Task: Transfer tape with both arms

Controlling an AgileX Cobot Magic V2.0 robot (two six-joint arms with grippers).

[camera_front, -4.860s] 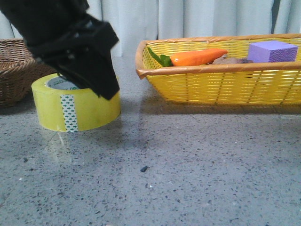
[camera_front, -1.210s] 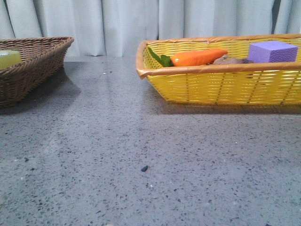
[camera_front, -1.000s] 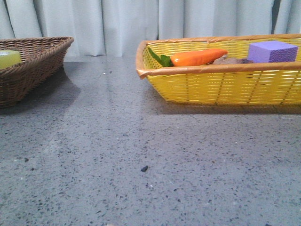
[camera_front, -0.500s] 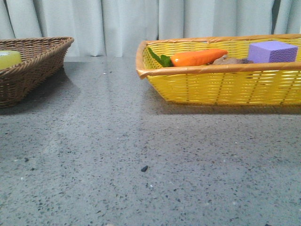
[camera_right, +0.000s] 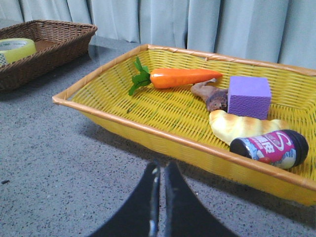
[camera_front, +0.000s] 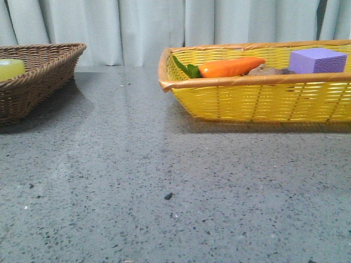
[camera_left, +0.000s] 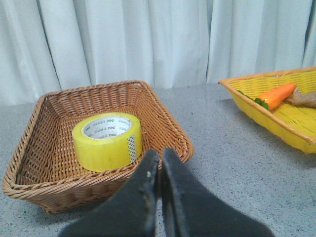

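Note:
The yellow tape roll [camera_left: 107,140] lies flat in the brown wicker basket [camera_left: 163,106], white core with green print up, patterned tab facing me. In the front view only its top edge [camera_front: 11,68] shows above the basket rim [camera_front: 38,74] at far left. It also shows in the right wrist view [camera_right: 16,48]. My left gripper [camera_left: 160,157] is shut and empty, just outside the basket's near rim. My right gripper [camera_right: 161,169] is shut and empty, over the grey table in front of the yellow basket [camera_right: 148,131]. Neither arm shows in the front view.
The yellow wicker basket [camera_front: 258,98] stands at the right and holds an orange carrot [camera_right: 173,78], a purple block [camera_right: 249,96], a brown piece [camera_right: 212,98], a bread-like piece [camera_right: 237,127] and a small can [camera_right: 269,146]. White curtains hang behind the grey speckled table [camera_front: 164,181].
About five seconds ago an arm held the tape on the table by the brown basket. Now the tape lies in that basket and no arm shows. Nothing has moved in the last second.

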